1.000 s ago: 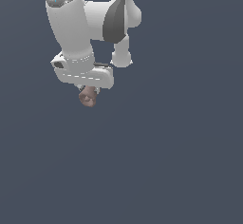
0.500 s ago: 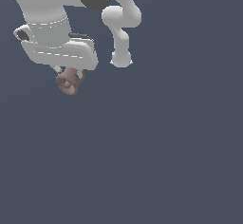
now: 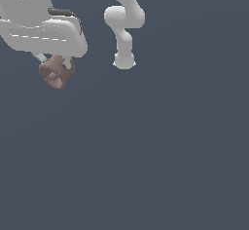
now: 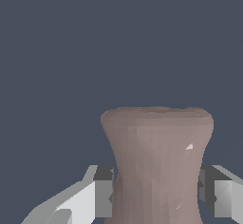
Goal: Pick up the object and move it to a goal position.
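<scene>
The object (image 3: pixel 57 73) is a small lumpy brownish-pink thing hanging under the white gripper (image 3: pixel 54 62) at the upper part of the exterior view's left. The gripper is shut on it and most of its fingers are hidden behind the object and the hand. In the wrist view the object (image 4: pixel 156 161) fills the space between the two fingers (image 4: pixel 102 192), pinched at its narrow waist, with its wider end away from the camera. The gripper (image 4: pixel 155 194) holds it in the air above the plain dark grey floor.
The arm's white links and base (image 3: pixel 124 24) stand at the top middle of the exterior view. A flat dark grey floor (image 3: pixel 160 156) lies under everything, with nothing else showing on it.
The gripper with the object has moved steadily toward the exterior view's left and closer to the camera, so it looks larger. The object stays in the grip.
</scene>
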{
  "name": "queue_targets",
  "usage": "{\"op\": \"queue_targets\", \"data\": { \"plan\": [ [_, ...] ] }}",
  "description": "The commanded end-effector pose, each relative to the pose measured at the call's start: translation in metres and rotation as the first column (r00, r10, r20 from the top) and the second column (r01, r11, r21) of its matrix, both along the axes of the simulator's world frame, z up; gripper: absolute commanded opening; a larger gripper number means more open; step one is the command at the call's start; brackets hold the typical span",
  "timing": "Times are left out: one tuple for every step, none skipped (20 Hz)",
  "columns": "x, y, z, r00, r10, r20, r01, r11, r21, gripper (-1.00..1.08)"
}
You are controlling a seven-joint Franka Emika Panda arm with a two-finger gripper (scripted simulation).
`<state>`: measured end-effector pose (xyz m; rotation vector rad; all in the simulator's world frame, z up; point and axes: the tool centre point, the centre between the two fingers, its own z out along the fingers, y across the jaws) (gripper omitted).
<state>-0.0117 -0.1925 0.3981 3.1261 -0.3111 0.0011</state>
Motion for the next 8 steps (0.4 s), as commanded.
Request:
{"op": "queue_targets", "data": {
  "plan": [
    [0.0018, -0.0031, 0.0069, 1.0, 0.0, -0.001, 0.0, 1.0, 0.0, -1.0],
    [0.0024, -0.0039, 0.0088, 1.0, 0.0, -0.001, 0.0, 1.0, 0.0, -1.0],
    [0.0028, -0.0047, 0.0104, 1.0, 0.0, -0.001, 0.0, 1.0, 0.0, -1.0],
    [0.0032, -0.0053, 0.0117, 1.0, 0.0, -0.001, 0.0, 1.0, 0.0, -1.0],
    [0.0035, -0.0057, 0.0127, 1.0, 0.0, -0.001, 0.0, 1.0, 0.0, -1.0],
    [0.0037, -0.0061, 0.0134, 1.0, 0.0, -0.001, 0.0, 1.0, 0.0, -1.0],
    [0.0038, -0.0063, 0.0138, 1.0, 0.0, -0.001, 0.0, 1.0, 0.0, -1.0],
    [0.0038, -0.0063, 0.0139, 1.0, 0.0, -0.001, 0.0, 1.0, 0.0, -1.0]
  ]
}}
